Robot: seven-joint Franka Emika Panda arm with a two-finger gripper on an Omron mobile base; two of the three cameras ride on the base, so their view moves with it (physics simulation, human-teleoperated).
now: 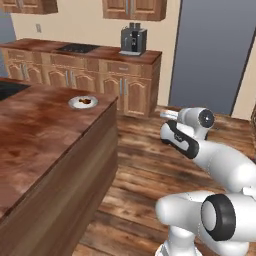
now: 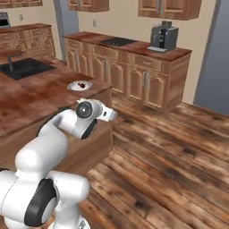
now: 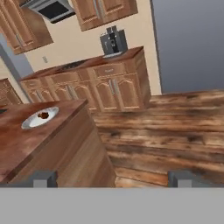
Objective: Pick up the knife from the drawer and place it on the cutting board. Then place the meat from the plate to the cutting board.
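A round whitish plate lies near the far right corner of the island counter, with the small reddish-brown meat on it. The right base view shows the plate and meat just beyond my folded arm. In the hand view the plate with the meat sits at the left, well ahead of my gripper. Its fingertips stand wide apart, open, with nothing between them. The gripper hovers off the island's right side, over the floor. The knife, the drawer and the cutting board are out of view.
A dark sink is set into the island's left part. On the back counter stand a coffee machine and a black cooktop. A tall grey panel rises at the right. Wooden floor stretches between island and back cabinets.
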